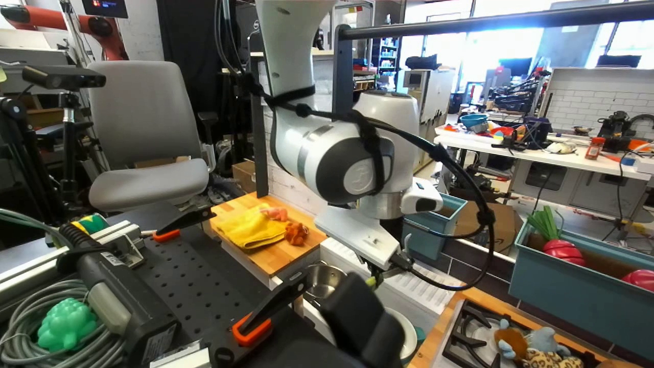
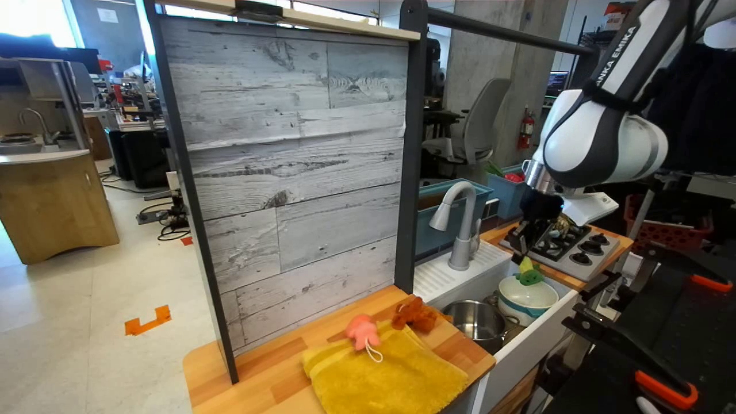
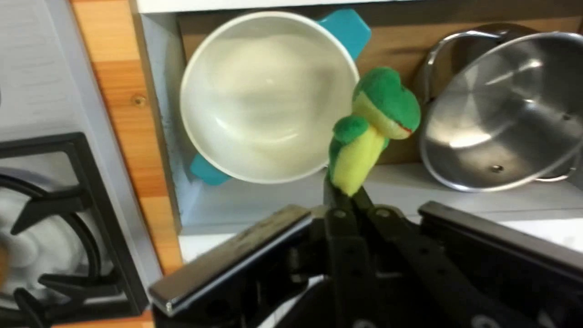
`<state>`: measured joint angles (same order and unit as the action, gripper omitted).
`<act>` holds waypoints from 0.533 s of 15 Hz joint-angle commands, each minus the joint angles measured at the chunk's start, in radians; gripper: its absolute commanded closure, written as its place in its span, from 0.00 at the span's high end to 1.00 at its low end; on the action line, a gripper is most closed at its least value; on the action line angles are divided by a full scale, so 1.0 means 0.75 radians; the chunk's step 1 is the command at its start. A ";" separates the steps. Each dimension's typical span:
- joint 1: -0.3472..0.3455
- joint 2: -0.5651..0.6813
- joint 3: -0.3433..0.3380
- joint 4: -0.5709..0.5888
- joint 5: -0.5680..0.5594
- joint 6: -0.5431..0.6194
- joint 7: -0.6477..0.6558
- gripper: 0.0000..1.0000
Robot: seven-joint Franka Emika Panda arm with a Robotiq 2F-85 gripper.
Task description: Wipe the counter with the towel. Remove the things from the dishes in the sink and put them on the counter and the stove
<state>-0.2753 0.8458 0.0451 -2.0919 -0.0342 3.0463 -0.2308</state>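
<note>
A grey-white wood-plank panel (image 2: 299, 172) towers over this mini kitchen, and at its foot runs a butcher-block wooden bench (image 2: 276, 374). There's the folded golden-yellow towel (image 2: 397, 374), with a small salmon-pink plush toy (image 2: 362, 329) lying on it and a rust-orange furry plush (image 2: 417, 315) at its edge; wiping, I'd say, waits until that towel is freed.

But look over here! The black two-fingered claw (image 3: 348, 193) is all but closed, nipping a soft green-and-yellow plush toy (image 3: 369, 127) by the slim end opposite its head, sensibly, since that thin bit suits a narrow grip and lets the body dangle head down. It hangs over the white sink (image 3: 264, 205), by the rim of a cream round pot with teal handles (image 3: 268, 98), a shiny stainless-steel pot (image 3: 501, 118) on its other side. No toy shows inside the cream pot, so clearing the dishes looks well along. A brown, blue-grey and spotted heap of plush toys (image 1: 544, 340) sits on the grey stove with black grates (image 2: 563, 253), just across a wooden strip (image 3: 116, 105); short carry, I reckon, but it wants height or that dangling head may snag the rim
</note>
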 commanded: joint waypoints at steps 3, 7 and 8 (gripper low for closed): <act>0.035 -0.136 0.161 -0.431 -0.096 0.479 0.011 0.01; 0.414 -0.188 0.121 -0.549 0.076 0.651 0.115 0.01; 0.513 -0.196 0.120 -0.552 0.161 0.669 0.114 0.01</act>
<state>-0.0878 0.7655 0.1616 -2.4511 -0.0540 3.4857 -0.1657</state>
